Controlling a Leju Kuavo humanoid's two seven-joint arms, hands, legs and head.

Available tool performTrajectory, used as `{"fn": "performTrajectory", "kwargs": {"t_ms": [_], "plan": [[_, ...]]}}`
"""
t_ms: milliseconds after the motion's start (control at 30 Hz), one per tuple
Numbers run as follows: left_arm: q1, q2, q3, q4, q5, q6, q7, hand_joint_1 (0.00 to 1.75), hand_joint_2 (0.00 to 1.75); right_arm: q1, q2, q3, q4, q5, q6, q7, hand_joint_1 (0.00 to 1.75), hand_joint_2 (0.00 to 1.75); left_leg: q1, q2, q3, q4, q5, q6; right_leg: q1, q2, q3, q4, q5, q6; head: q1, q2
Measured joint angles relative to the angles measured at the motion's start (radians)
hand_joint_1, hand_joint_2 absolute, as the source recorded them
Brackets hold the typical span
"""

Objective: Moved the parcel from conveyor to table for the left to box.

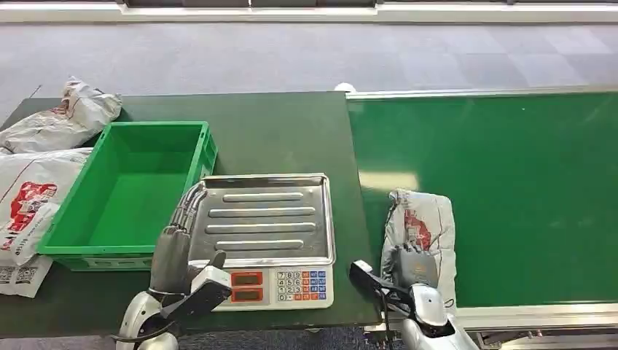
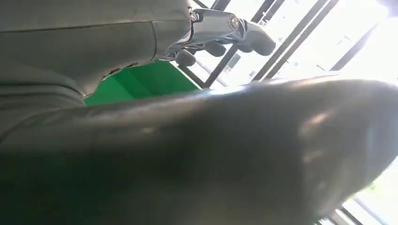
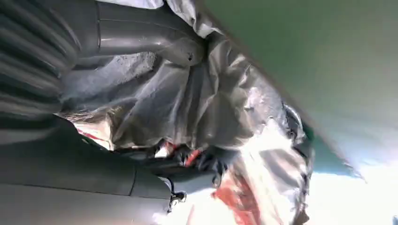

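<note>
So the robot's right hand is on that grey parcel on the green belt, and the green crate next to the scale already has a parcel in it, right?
Not quite. The right hand is on the grey parcel on the green belt, but the green crate beside the scale has nothing in it, as the head view shows. The other parcels lie on the table outside the crate.

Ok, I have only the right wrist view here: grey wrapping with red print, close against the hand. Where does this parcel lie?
Observer: The parcel lies on the green conveyor, near the table. The right hand rests on its near end.
Operator: Is something in the box?
Observer: No, the green crate on the table holds nothing.
Operator: And the other hand?
Observer: The left hand is at the left edge of the scale, beside the crate, fingers straight, holding nothing.
</note>
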Motion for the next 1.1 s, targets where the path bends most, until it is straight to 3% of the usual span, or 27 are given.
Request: {"fn": "performTrajectory", "kwargs": {"t_ms": [267, 667, 833, 967, 1100], "plan": [[0.004, -0.003, 0.000, -0.003, 0.013, 0.003, -0.010, 0.00, 0.00, 0.076, -0.013, -0.009, -0.128, 0.067, -0.017, -0.039, 1.75, 1.75, 0.000, 0.002, -0.005, -0.001, 0.000, 0.000, 0.000, 0.002, -0.006, 0.000, 0.000, 0.000, 0.000, 0.000], [0.022, -0.013, 0.000, -0.027, 0.015, 0.003, -0.015, 0.00, 0.00, 0.086, -0.014, -0.025, -0.196, 0.057, -0.076, -0.126, 1.75, 1.75, 0.001, 0.003, -0.009, -0.001, 0.000, 0.000, 0.000, 0.003, -0.008, 0.001, 0.001, 0.000, 0.000, 0.000], [0.021, -0.018, 0.000, -0.035, 0.010, 0.003, -0.023, 0.00, 0.00, 0.016, -0.034, -0.033, -0.269, 0.062, -0.114, -0.148, 1.75, 1.75, 0.000, 0.005, -0.008, -0.001, 0.001, -0.001, 0.000, 0.005, -0.010, 0.001, 0.002, 0.001, 0.000, 0.000], [0.022, -0.021, 0.000, -0.039, 0.007, 0.003, -0.032, 0.00, 0.00, -0.047, -0.059, -0.034, -0.340, 0.079, -0.064, -0.148, 1.75, 1.75, 0.000, 0.007, -0.012, -0.001, 0.001, -0.001, -0.001, 0.006, -0.012, 0.001, 0.004, 0.001, 0.000, 0.000], [0.020, -0.025, 0.000, -0.045, 0.009, 0.010, -0.045, 0.00, 0.00, -0.210, -0.105, -0.024, -0.406, 0.075, -0.020, -0.169, 1.75, 1.75, -0.001, 0.009, -0.012, 0.000, 0.004, -0.001, -0.001, 0.009, -0.016, 0.002, 0.007, 0.001, 0.000, 0.000]]}}
